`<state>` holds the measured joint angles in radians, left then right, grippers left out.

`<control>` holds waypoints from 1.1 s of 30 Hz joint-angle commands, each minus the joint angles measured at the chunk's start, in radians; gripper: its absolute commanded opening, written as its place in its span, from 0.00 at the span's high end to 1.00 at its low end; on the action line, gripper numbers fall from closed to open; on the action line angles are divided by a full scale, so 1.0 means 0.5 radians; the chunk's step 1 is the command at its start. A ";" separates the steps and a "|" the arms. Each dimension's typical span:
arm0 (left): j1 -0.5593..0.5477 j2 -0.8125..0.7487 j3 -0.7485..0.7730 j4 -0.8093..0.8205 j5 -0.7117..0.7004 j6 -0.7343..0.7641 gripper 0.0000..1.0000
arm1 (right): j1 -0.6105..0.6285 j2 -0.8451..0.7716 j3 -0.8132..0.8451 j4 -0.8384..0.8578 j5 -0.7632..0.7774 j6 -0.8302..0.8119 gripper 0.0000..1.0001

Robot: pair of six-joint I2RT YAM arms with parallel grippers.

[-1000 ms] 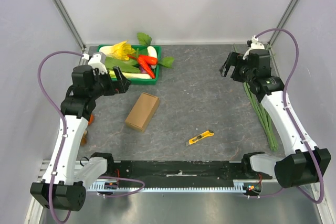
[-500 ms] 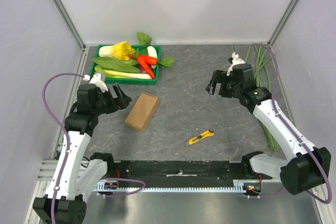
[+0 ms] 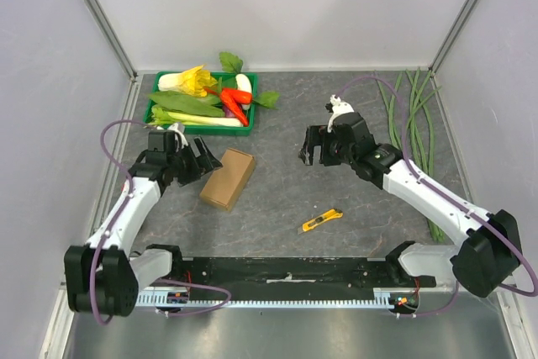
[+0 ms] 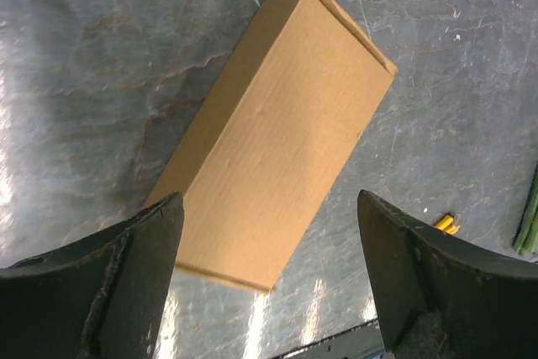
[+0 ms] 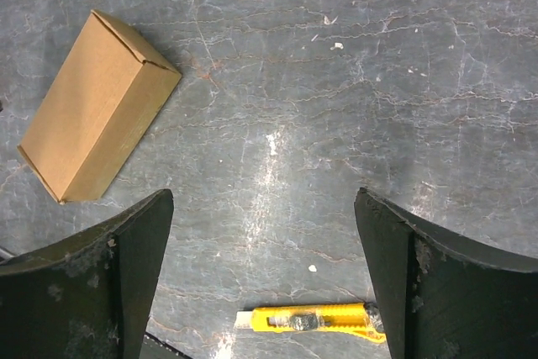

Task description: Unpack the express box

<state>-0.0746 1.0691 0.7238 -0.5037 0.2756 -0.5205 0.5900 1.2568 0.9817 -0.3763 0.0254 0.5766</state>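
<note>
Nearest the front edge of the worktop (image 3: 286, 195), right of the middle, lies a yellow utility knife (image 3: 323, 221), untouched. Beyond it, left of the middle, the express box (image 3: 228, 177) rests flat and closed, its long axis slanting from the front left toward the far right.

The left claw (image 3: 202, 155) hovers at the box's left side, fingers wide apart and holding nothing; in its wrist view the box lies framed between them. The right claw (image 3: 313, 150) hangs over the middle of the worktop, also spread and empty, with the knife showing below it in its own view.

The box looks like thin plain cardboard: probably light, fairly stiff along its edges, yet likely to dent under a hard squeeze and to skid on the smooth stone-like surface. A hold across its narrow width, on the two long side walls, seems best, leaving the tucked end flap free.

At the far left corner sits a green tray (image 3: 202, 129) of vegetables; long beans (image 3: 412, 115) run along the right edge.
</note>
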 commanded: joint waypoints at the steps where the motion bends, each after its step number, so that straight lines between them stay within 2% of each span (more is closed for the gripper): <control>1: -0.004 0.227 -0.042 0.482 0.212 -0.143 0.12 | 0.029 -0.050 -0.067 0.099 0.109 0.055 0.04; 4: -0.019 0.441 -0.046 0.642 0.353 -0.134 0.15 | 0.032 -0.117 -0.135 0.096 0.136 0.056 0.04; 11: -0.154 0.785 0.098 0.670 0.516 -0.070 0.22 | 0.032 -0.234 -0.267 0.087 0.182 0.068 0.04; 13: -0.279 0.831 0.144 0.676 0.544 -0.018 0.27 | 0.032 -0.237 -0.279 0.078 0.185 0.071 0.04; 15: -0.466 0.987 0.364 0.564 0.523 0.141 0.32 | 0.032 -0.225 -0.294 0.075 0.219 0.074 0.03; 18: -0.614 1.034 0.503 0.440 0.370 0.206 0.33 | 0.032 -0.185 -0.249 0.075 0.216 0.062 0.03; 21: -0.630 0.976 0.540 0.388 0.177 0.182 0.29 | 0.032 -0.106 -0.151 0.075 0.222 0.013 0.03; 26: -0.630 0.633 0.501 0.277 -0.185 0.182 0.21 | 0.032 0.115 0.046 0.148 0.226 -0.064 0.03; 28: -0.630 0.504 0.455 0.238 -0.201 0.170 0.21 | 0.029 0.262 0.156 0.182 0.231 -0.073 0.05; 31: -0.633 0.261 0.305 0.204 -0.168 0.050 0.23 | 0.032 0.508 0.346 0.179 0.250 -0.067 0.19; 33: -0.639 0.093 0.145 0.201 -0.100 -0.081 0.29 | 0.032 0.703 0.478 0.170 0.250 -0.064 0.30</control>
<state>-0.3882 1.2335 0.9012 -0.3664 0.2329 -0.4774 0.6003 1.4811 1.1019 -0.3275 0.1299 0.5564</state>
